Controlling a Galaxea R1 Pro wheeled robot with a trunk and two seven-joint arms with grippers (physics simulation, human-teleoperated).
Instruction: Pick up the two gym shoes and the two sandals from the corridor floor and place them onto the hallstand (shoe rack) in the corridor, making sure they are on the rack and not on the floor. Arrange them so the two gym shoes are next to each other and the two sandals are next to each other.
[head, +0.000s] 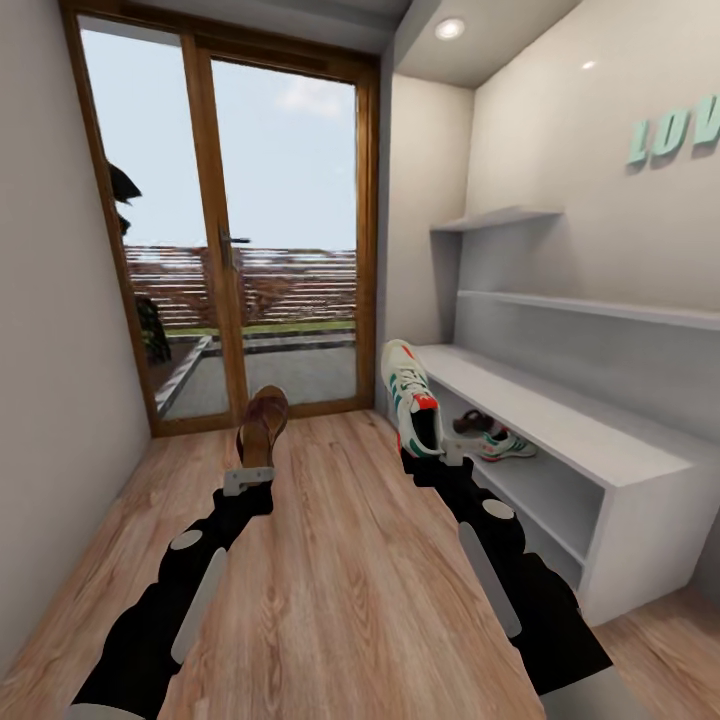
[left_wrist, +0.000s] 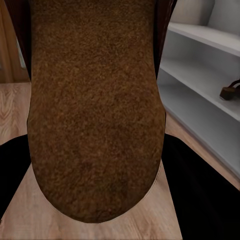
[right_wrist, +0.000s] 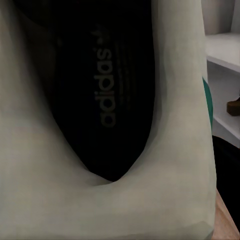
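My left gripper (head: 252, 470) is shut on a brown sandal (head: 263, 424), held upright above the corridor floor (head: 340, 580); its footbed (left_wrist: 95, 110) faces the left wrist camera. My right gripper (head: 432, 458) is shut on a white gym shoe (head: 410, 398) with green stripes and a red heel tab, toe up; the right wrist view looks into its dark opening (right_wrist: 105, 100). The grey hallstand (head: 560, 410) stands along the right wall. On its low shelf lie the other gym shoe (head: 507, 446) and the other sandal (head: 470, 422) side by side.
A wood-framed glass door (head: 225, 260) closes the corridor's far end. A plain wall (head: 50, 350) runs along the left. Staggered wall shelves (head: 500, 218) rise above the bench top. Open wood floor lies between my arms.
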